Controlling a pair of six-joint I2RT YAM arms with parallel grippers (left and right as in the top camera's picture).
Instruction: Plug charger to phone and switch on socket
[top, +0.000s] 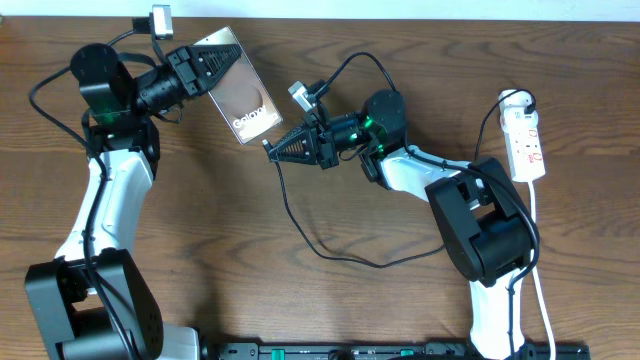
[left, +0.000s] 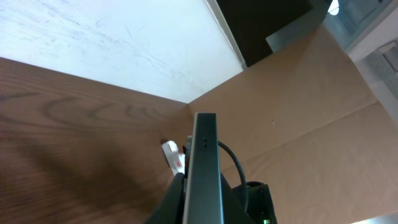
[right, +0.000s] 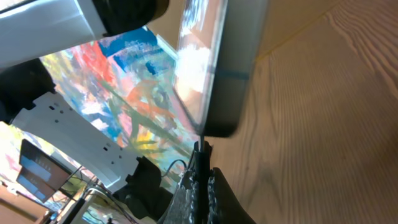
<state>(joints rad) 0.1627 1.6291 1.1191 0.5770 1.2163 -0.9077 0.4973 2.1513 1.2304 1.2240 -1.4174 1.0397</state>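
1. The phone (top: 243, 92) is raised above the table (top: 300, 315) and tilted. The left end effector (top: 212, 66) is closed on its upper-left end, so the lower end is free.
2. The right end effector (top: 275, 148) is just beside the phone's lower corner. It is closed tightly on the small connector tip of the charger (top: 300, 228).
3. In the right wrist view the tip points up at the phone's bottom edge and is very near to it. I cannot tell if it touches.
4. The rest of the cable lies in a loose loop on the table, below and to the right of the phone.
5. The socket (top: 527, 142) (top: 517, 100) lies flat, well apart to the right of the phone, with a white plug in its far end.
6. I judge the phone to be stiff, smooth and rather slippery. It is best held across its long edges, away from the port.
7. The cable looks soft and light, and only the tip seems stiff. The hold should be just behind the tip, so that it does not bend at insertion.
8. The socket looks light and may slide when its switch is pressed.
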